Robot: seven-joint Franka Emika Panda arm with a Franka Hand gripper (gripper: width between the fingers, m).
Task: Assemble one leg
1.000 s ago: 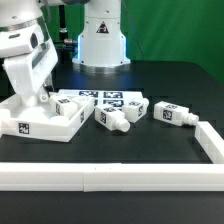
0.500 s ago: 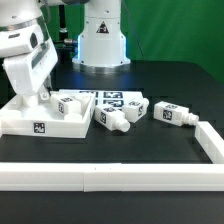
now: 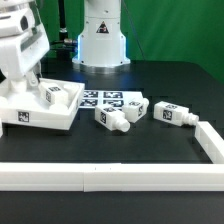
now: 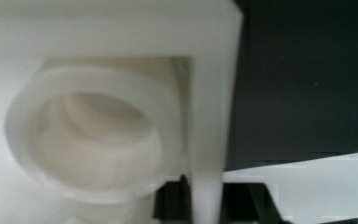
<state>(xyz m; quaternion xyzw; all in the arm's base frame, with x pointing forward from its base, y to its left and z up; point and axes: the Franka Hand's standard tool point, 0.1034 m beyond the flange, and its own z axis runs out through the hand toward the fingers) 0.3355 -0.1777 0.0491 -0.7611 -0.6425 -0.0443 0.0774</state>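
1. Leg (image 3: 57, 94): a small white block with a black-and-white tag facing the camera. You had it lying inside the panel (image 3: 45, 120), toward its right side, just to the exterior view's right of your claw (image 3: 25, 92).
2. Further legs, three, alike in make. One (image 3: 112, 119) lay on the table (image 3: 150, 148) in front of the marker board (image 3: 100, 98), its round peg end pointing toward the exterior view's right. One (image 3: 136, 108) lay just beside the board's right end. One (image 3: 172, 114) lay apart, further toward the exterior view's right.
3. Claw: you had it lowered at the panel's far left part. Its fingers stood nearly closed, most likely gripping something.
4. Panel: large, white and square, with a tag on its near side wall. It sat at the exterior view's left, and its near face looked slightly tilted.
5. Round recess (image 4: 87, 125): set in a white surface, blurred, filling most of the wrist view with dark table beside it. You could not tell which part it belonged to.
6. Marker board: flat on the table, behind the middle legs.
7. Rail (image 3: 110, 177): white and L-shaped, running along the table's near edge and up the exterior view's right.
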